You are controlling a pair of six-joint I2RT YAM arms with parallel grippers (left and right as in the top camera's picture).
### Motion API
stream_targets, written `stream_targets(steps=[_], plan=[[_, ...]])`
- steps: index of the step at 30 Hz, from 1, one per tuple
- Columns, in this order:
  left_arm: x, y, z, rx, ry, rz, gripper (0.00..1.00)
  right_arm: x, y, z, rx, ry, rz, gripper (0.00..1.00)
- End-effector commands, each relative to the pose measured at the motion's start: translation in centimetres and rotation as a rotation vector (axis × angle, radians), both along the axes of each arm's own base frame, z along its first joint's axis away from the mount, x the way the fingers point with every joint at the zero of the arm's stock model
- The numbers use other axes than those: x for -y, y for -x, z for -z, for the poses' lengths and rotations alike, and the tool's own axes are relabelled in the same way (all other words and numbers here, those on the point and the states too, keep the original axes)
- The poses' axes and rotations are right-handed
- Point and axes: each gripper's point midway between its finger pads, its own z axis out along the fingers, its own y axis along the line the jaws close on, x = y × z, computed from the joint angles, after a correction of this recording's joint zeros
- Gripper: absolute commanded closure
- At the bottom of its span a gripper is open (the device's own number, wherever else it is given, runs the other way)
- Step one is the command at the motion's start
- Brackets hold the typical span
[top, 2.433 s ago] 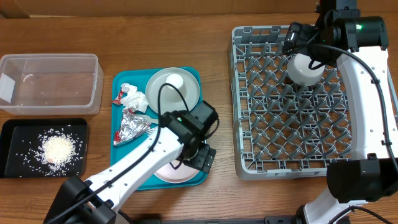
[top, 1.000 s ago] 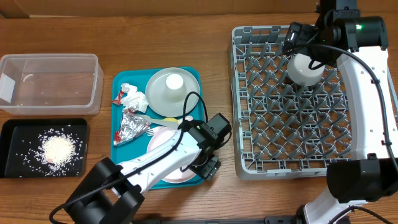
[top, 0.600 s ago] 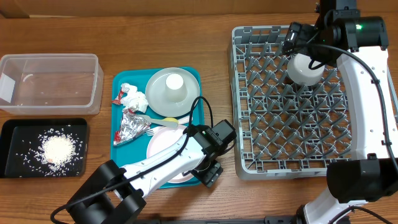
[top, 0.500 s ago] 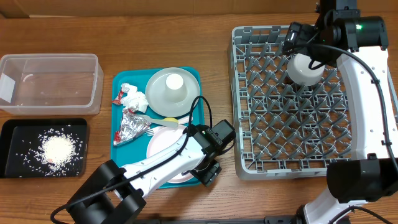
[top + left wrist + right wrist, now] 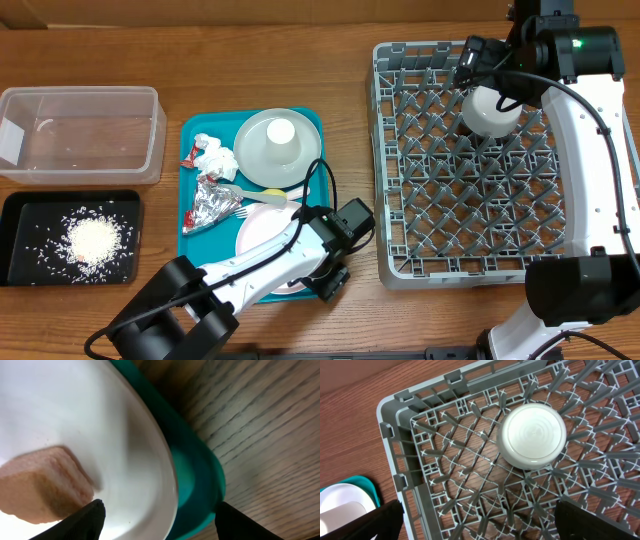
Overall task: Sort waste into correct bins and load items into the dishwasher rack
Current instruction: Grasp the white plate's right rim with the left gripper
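Note:
My left gripper [image 5: 334, 277] is at the teal tray's near right corner. Its jaws are open [image 5: 160, 527] and straddle the rim of the pinkish white plate [image 5: 75, 420], one finger over the plate and the other over the wood. A pale orange food cube [image 5: 40, 485] lies on that plate. My right gripper [image 5: 477, 525] hangs open above the dishwasher rack [image 5: 480, 240], over an upturned white bowl [image 5: 532, 435]. On the teal tray [image 5: 205, 240] are a grey-green plate [image 5: 262, 155] with a small white cup [image 5: 280, 131], foil [image 5: 210, 205], a napkin [image 5: 215, 157], a fork [image 5: 255, 198] and a yellow spoon [image 5: 272, 192].
A clear tub [image 5: 80, 92] stands at the far left. In front of it sits a black tray [image 5: 20, 205] holding loose rice [image 5: 95, 240]. Bare wood separates the teal tray from the rack.
My left gripper has come down lower by the pinkish plate's right-hand rim at the tray's corner, and its jaws have narrowed a little. The right arm has not moved.

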Motion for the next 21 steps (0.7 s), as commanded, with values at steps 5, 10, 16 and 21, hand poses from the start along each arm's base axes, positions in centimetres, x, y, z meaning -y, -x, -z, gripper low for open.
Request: stream_targets(steps=[5, 10, 16, 21], plan=[[-0.1, -0.3, 0.5, 0.013, -0.01, -0.003, 0.3, 0.1, 0.0, -0.6, 0.018, 0.006, 0.008, 0.0], [-0.4, -0.7, 1.0, 0.043, -0.018, 0.0, 0.32, 0.1, 0.0, -0.6, 0.018, 0.006, 0.008, 0.0], [-1.2, -0.5, 1.8, 0.045, -0.035, -0.009, 0.33, 0.1, 0.0, -0.6, 0.018, 0.006, 0.008, 0.0], [-1.6, -0.7, 1.9, 0.061, -0.05, -0.016, 0.36, 0.1, 0.0, -0.6, 0.018, 0.006, 0.008, 0.0]])
